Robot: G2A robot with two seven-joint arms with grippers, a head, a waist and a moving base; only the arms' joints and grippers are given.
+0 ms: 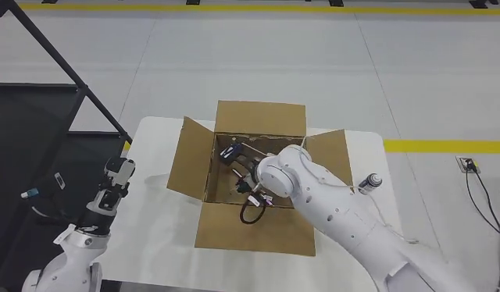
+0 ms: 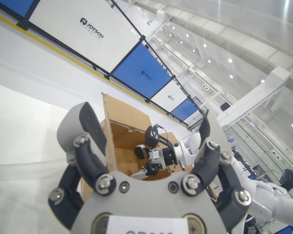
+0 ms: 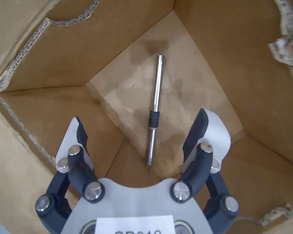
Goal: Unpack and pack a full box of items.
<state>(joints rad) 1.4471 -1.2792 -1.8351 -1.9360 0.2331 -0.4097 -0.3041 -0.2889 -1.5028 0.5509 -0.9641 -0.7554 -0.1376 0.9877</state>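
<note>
One white table [image 1: 156, 237] carries a cardboard box [image 1: 258, 120] with all four flaps folded outward. In the top view it sits near the table's middle. The right arm [image 1: 336, 214] bends over the box's near right corner and dips its wrist inside. The left arm [image 1: 98, 214] stands at the table's left edge, well apart from the box.

The right gripper [image 3: 139, 116] hangs within the box walls, its claw spread wide and holding nothing. The left gripper [image 2: 146, 110] points toward the box from the side, its claw just as wide and also empty.

On the box floor lies a slim polished metal rod [image 3: 157, 86] with a black band around its middle. It lies flat, in line with the gap between the right fingers [image 3: 200, 122] and touching neither of them.

A small dark-capped bottle [image 1: 369, 183] stands upright on the table just beside the right flap.
</note>
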